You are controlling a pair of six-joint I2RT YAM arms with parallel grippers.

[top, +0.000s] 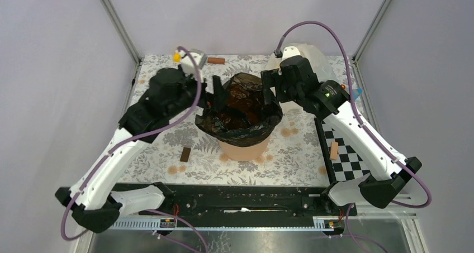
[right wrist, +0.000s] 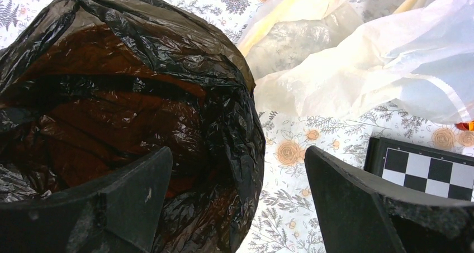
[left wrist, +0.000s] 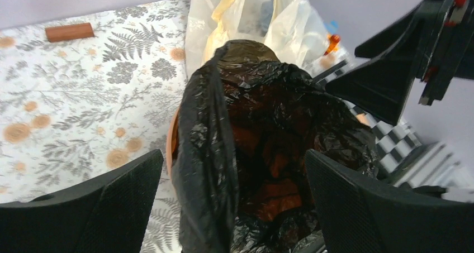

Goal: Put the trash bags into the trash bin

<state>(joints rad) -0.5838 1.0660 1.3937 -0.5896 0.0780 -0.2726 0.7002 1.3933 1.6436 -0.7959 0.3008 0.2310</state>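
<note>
Bag (top: 241, 105) draped over bin (top: 243, 149), left hand (top: 217, 96) and right hand (top: 271, 91) spread astride rim

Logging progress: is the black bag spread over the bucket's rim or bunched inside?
Mostly spread: the black bag drapes over the bucket's near rim, mouth open.

The top camera overlooked the whole table (top: 290, 152). Both wrist cameras closely faced the bag (left wrist: 207, 152) from opposite sides.
</note>
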